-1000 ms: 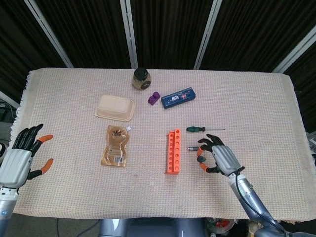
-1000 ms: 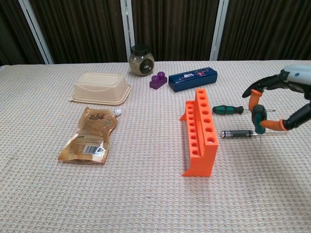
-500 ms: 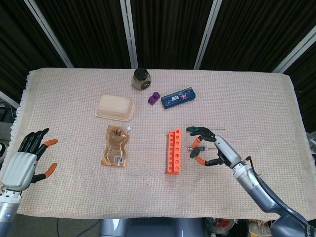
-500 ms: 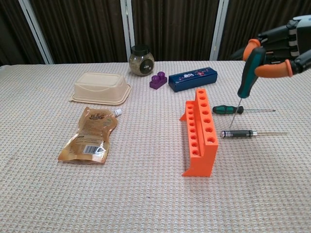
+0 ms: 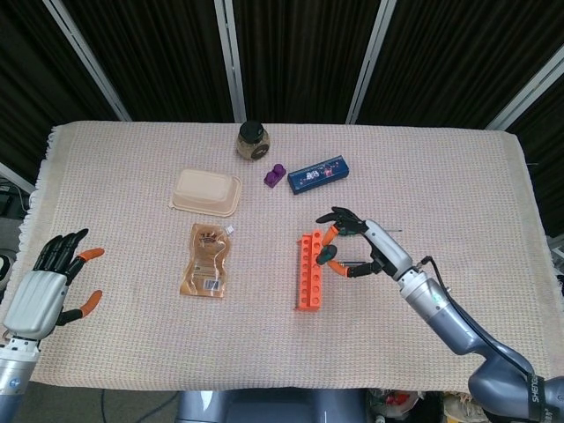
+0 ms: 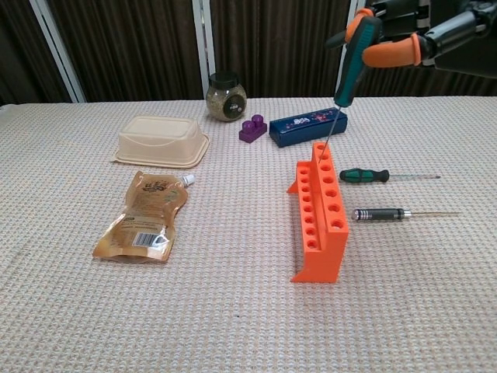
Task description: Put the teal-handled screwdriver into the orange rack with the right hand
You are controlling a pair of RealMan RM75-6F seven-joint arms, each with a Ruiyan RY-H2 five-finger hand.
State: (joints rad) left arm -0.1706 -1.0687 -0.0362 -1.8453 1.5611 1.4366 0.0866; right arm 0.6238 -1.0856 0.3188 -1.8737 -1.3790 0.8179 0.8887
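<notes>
My right hand (image 6: 423, 35) pinches the teal-handled screwdriver (image 6: 351, 66) by the top of its handle and holds it almost upright, tip down. The thin shaft slants down to the far end of the orange rack (image 6: 320, 210), and its tip sits at one of the farthest holes. Whether the tip is inside the hole cannot be told. In the head view the right hand (image 5: 363, 244) hovers just right of the rack (image 5: 309, 269), with the teal handle (image 5: 328, 256) over the rack's edge. My left hand (image 5: 48, 286) hovers above the table's left edge, holding nothing, its fingers spread.
A green-handled screwdriver (image 6: 365, 176) and a black-handled one (image 6: 380, 214) lie right of the rack. Farther back stand a jar (image 6: 226, 96), a purple block (image 6: 252, 129) and a blue box (image 6: 307, 127). A beige lidded container (image 6: 161, 141) and a brown pouch (image 6: 144, 217) lie to the left.
The right hand lifted the teal-handled screwdriver off the cloth, turned it tip-down and carried it left to the far end of the rack. The left hand slid slightly lower.
</notes>
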